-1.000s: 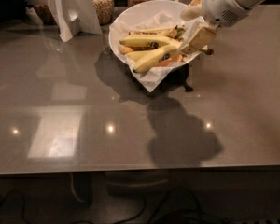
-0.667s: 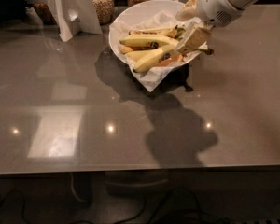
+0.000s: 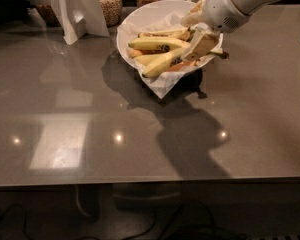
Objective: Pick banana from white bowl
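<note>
The white bowl [image 3: 140, 21] stands tilted at the back of the grey table, lined with crumpled white paper. Several yellow bananas lie in it. The banana [image 3: 160, 64] is the lowest and longest one. It runs from the bowl's front left up towards the right rim, and a dark stem tip [image 3: 223, 55] pokes out past the rim. My gripper [image 3: 196, 33], on a white arm coming in from the top right, sits at the bowl's right rim over the banana's right end. A shorter banana with a dark sticker [image 3: 157, 44] lies just above it.
Glass jars of grain [image 3: 110, 1] stand behind the bowl. A white folded stand [image 3: 80, 11] is at the back left. The bowl casts a dark shadow [image 3: 190, 134] onto the glossy table in front of it. The table's front edge runs across the lower part of the view.
My gripper has moved a little to the left, further over the bowl's right rim and onto the bananas' ends. The bowl and the bananas have stayed in place.
</note>
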Robot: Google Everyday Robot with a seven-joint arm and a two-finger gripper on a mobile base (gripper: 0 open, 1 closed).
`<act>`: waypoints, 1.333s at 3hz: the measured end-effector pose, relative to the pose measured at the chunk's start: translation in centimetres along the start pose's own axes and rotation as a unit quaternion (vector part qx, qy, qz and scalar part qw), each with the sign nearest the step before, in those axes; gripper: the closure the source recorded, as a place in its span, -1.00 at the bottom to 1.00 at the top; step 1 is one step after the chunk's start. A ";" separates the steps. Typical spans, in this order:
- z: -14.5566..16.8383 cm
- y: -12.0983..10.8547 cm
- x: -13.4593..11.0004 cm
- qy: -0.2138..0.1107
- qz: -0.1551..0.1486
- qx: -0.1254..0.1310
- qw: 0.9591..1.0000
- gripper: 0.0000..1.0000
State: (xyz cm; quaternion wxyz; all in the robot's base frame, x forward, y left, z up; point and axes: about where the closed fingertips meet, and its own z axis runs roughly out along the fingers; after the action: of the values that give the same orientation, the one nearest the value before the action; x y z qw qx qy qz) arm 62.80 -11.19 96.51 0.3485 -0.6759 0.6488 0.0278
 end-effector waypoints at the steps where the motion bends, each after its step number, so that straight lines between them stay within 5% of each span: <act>1: 0.8 0.1 0.1 -0.004 -0.010 -0.008 1.000 -0.24; 4: 3.3 0.3 1.3 -0.010 -0.030 -0.028 0.999 -0.12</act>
State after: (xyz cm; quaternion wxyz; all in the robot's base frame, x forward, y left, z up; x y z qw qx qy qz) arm 64.05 -10.60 93.26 0.3361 -0.7041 0.6241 0.0425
